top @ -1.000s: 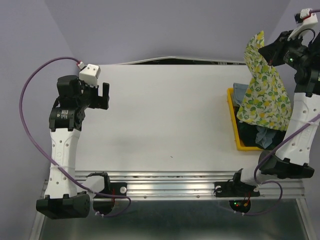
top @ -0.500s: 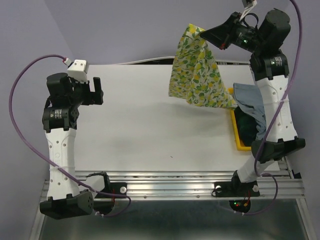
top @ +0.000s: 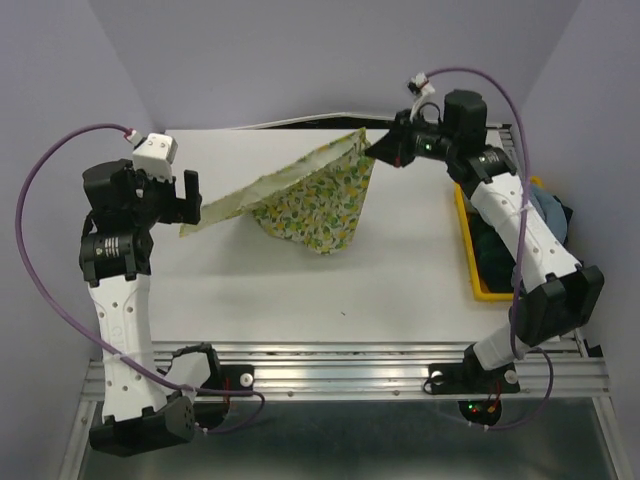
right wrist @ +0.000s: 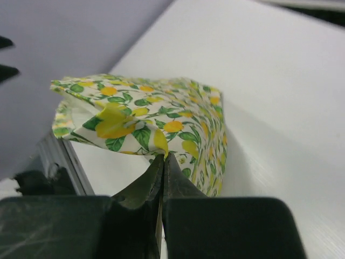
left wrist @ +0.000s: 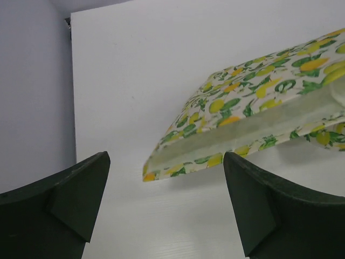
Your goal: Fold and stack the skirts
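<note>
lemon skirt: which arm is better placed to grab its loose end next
Left. The left gripper is open beside the loose end of the lemon skirt; the right gripper is shut on its opposite corner.

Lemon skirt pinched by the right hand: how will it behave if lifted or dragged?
Probably floppy: the lemon skirt hangs in a cone from a single pinch by the right hand, its far edge drooping toward the table. Likely light, since a thin fingertip pinch carries it. It would probably bunch or swing rather than keep shape.

Bright, even light; soft shadows
</note>
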### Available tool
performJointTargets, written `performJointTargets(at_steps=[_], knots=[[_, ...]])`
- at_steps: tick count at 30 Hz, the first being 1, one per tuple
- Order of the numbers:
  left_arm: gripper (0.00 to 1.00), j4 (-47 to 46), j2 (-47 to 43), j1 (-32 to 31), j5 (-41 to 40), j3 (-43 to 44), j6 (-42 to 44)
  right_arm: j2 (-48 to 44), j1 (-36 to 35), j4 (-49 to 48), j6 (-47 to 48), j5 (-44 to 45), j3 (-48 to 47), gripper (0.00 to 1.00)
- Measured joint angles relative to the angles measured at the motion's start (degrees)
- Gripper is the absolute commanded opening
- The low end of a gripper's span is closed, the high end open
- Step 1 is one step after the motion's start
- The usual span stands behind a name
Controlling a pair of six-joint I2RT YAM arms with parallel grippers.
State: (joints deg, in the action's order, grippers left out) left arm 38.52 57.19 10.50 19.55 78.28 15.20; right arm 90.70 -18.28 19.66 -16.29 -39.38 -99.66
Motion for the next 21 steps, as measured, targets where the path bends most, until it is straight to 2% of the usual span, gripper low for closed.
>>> performJointTargets(at_steps=[3, 8, 16, 21], knots=[[0.98, 0.24, -2.21, 0.02, 0.87, -3.56, 4.04, -2.64, 0.31, 2.36, 8.31, 1.22, 15.08, 0.01], [0.98, 1.20, -2.19, 0.02, 1.44, -9.77, 11.23, -2.34, 0.31, 7.93, 17.07, 2.58, 27.96, 0.01], [0.96, 5.92, -3.17, 0.11, 3.56, -22.67, 32.48, -5.57, 0.31, 9.62, 22.60, 3.89, 31.12, 0.01], [0.95, 7.04, -8.00, 0.09, 4.04, -31.12, 47.74, -7.06, 0.31, 9.68, 23.98, 4.94, 31.12, 0.01]])
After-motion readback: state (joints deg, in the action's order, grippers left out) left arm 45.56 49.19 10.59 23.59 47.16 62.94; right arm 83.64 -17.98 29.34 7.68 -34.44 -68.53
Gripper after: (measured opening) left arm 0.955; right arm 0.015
